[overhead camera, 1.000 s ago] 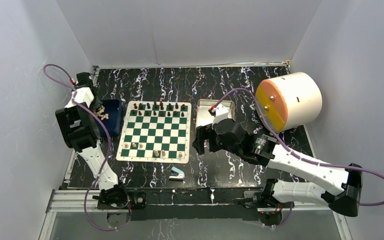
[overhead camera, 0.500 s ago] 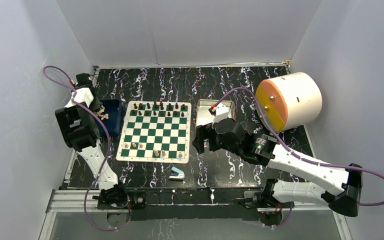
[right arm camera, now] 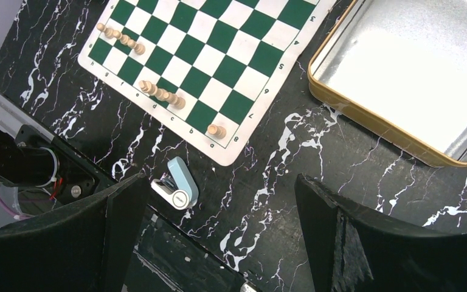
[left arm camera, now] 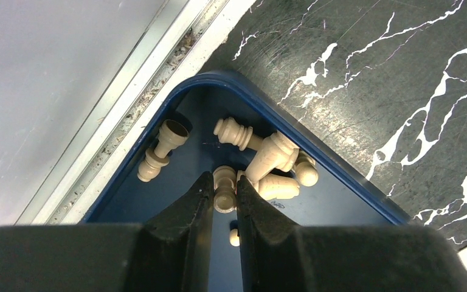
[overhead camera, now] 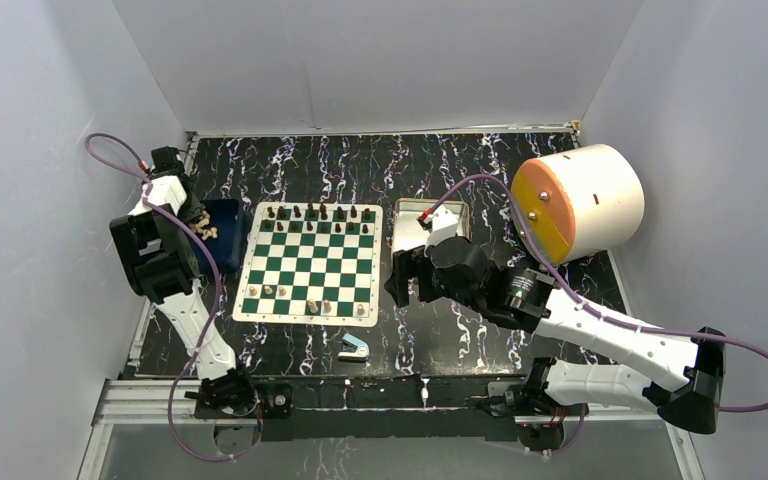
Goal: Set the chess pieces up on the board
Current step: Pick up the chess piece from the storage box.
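Note:
The green and white board (overhead camera: 310, 262) lies mid-table, with dark brown chess pieces (overhead camera: 318, 212) along its far rows and a few pale ones (overhead camera: 312, 304) along its near rows. The pale row also shows in the right wrist view (right arm camera: 161, 94). My left gripper (left arm camera: 224, 182) reaches into the dark blue tray (left arm camera: 352, 201) and is shut on a pale chess piece (left arm camera: 224, 193). Several more pale pieces (left arm camera: 267, 161) lie loose around it. My right gripper (right arm camera: 219, 191) is open and empty, hovering above the table right of the board's near corner.
A blue-and-white stapler-like object (right arm camera: 176, 186) lies by the table's near edge. The empty silver tin (right arm camera: 401, 67) sits right of the board. A big white cylinder with an orange face (overhead camera: 575, 205) stands at the back right. White walls close in on both sides.

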Robot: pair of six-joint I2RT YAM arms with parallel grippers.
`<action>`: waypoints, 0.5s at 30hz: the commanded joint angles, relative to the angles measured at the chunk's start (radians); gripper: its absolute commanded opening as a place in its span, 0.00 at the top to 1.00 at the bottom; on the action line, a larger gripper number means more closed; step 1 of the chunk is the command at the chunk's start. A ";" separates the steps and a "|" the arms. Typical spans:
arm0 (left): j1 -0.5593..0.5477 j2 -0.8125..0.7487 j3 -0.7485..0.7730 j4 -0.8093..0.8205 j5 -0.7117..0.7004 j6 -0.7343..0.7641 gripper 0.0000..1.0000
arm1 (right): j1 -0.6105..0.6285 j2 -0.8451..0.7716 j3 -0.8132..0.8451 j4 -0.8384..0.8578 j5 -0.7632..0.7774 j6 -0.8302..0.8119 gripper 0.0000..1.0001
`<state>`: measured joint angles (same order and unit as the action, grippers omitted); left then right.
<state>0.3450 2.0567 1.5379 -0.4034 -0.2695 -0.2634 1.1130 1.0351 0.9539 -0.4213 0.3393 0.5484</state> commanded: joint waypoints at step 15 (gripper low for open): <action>0.000 -0.077 0.058 -0.091 0.059 -0.052 0.89 | -0.002 -0.040 0.015 0.056 0.043 -0.001 0.01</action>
<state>0.3450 2.0552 1.5566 -0.4583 -0.2325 -0.2947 1.1130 1.0275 0.9535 -0.4152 0.3504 0.5465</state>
